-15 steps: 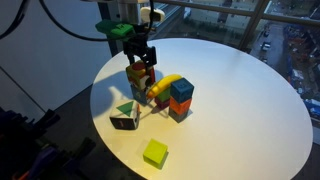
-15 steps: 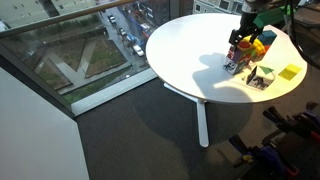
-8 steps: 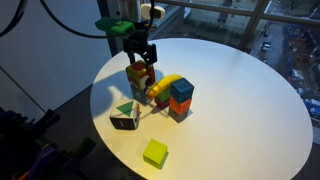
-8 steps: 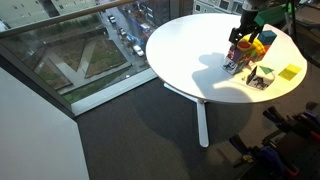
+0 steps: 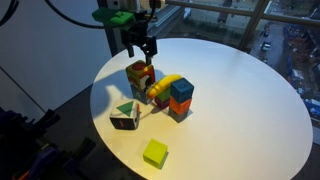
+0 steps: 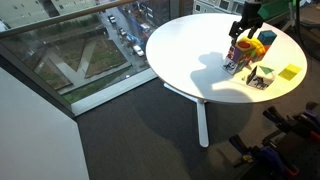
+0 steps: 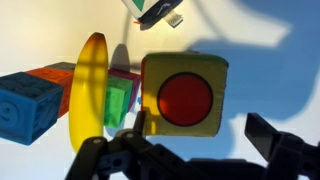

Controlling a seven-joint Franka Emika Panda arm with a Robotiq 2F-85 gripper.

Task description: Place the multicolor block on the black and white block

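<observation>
The multicolor block (image 7: 185,97) looks like a small, light, soft fabric cube with padded faces, so a pinch across two opposite side faces should hold it best. It stands directly under the gripper (image 5: 141,54), whose fingers are spread wide and clear of it. It appears to sit on the black and white block (image 6: 233,64), with the yellow banana (image 7: 93,95) just beside the stack.

The multicolor block (image 7: 183,96) shows yellow with a red circle; the flat block (image 5: 155,152), lime-green.
</observation>
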